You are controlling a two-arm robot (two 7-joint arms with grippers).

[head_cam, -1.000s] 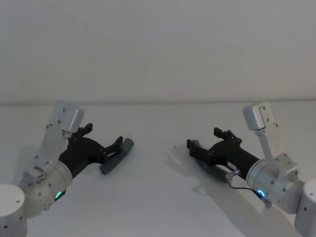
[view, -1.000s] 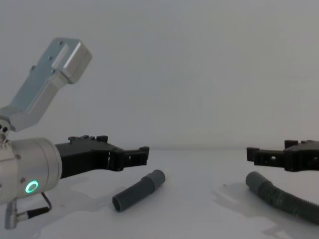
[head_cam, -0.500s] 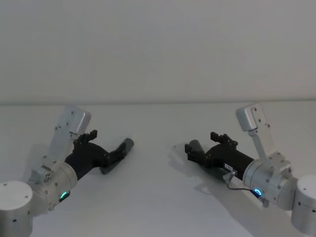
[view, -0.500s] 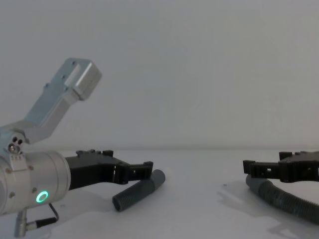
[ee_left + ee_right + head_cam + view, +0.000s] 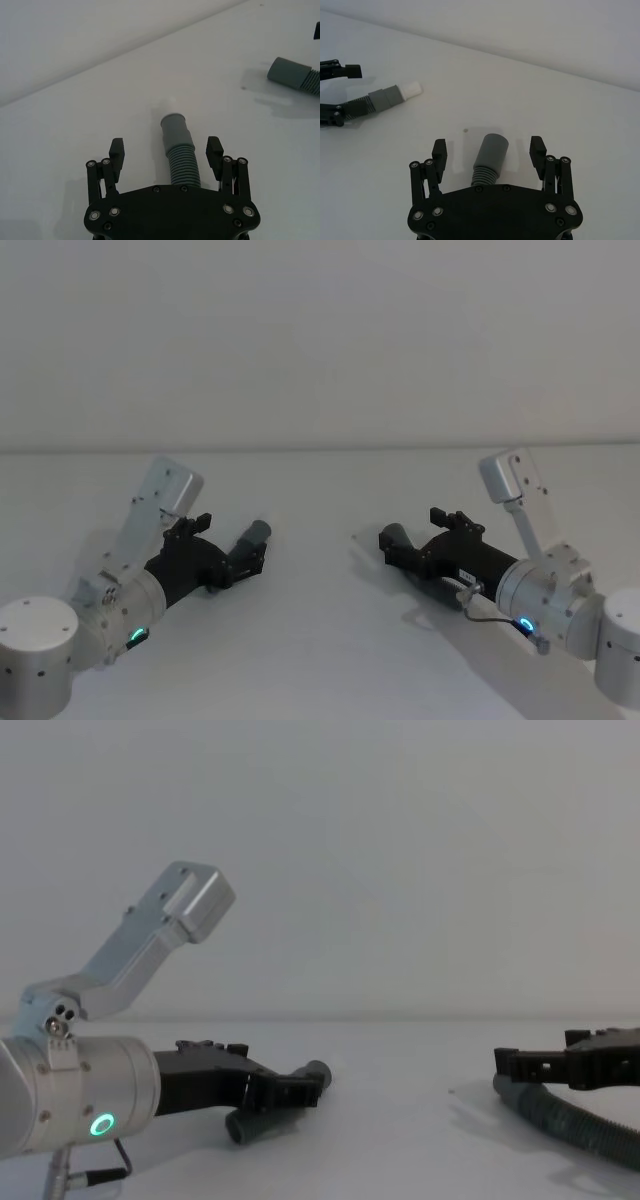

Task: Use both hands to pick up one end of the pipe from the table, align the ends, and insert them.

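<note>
Pipe's short piece (image 5: 181, 157) sits inside the wide-open left pincer (image 5: 166, 145), longer piece (image 5: 489, 156) inside the open right pincer (image 5: 488, 145).

The white table (image 5: 320, 640) carries two hose pieces, well apart. The short ribbed piece (image 5: 181, 162) lies flat between the spread fingers of the left gripper (image 5: 166, 146), its grey cuff (image 5: 174, 125) reaching past the fingertips. The longer piece (image 5: 482, 175) lies between the right gripper (image 5: 488, 146)'s parted fingers, its smooth end (image 5: 490, 147) likewise forward.
</note>
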